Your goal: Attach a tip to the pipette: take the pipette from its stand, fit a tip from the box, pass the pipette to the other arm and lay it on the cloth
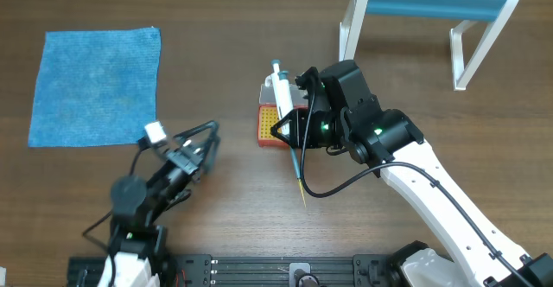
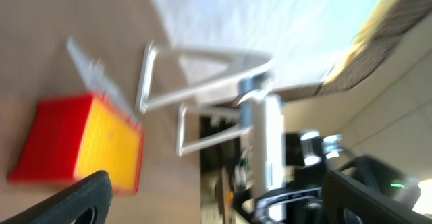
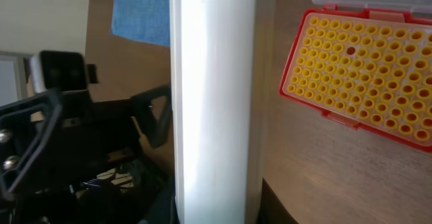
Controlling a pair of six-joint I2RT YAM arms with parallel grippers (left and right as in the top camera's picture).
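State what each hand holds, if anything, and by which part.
The right hand grips the pipette around the middle of its white body. The left hand is open and holds nothing.

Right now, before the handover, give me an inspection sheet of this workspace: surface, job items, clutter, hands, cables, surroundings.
Surface: wooden table.
Job's things: blue cloth lies flat at the far left. The pipette is held beside the open tip box, with a yellow tip on its end. The stand at the far right holds no pipette.
Clutter: nothing seen.
Hands: right hand is shut on the pipette. Left hand is open, near the cloth's near corner but apart from it.
Cables: a black cable loops from the right arm over the table.
Surroundings: pale backdrop in the left wrist view, too blurred to tell more.
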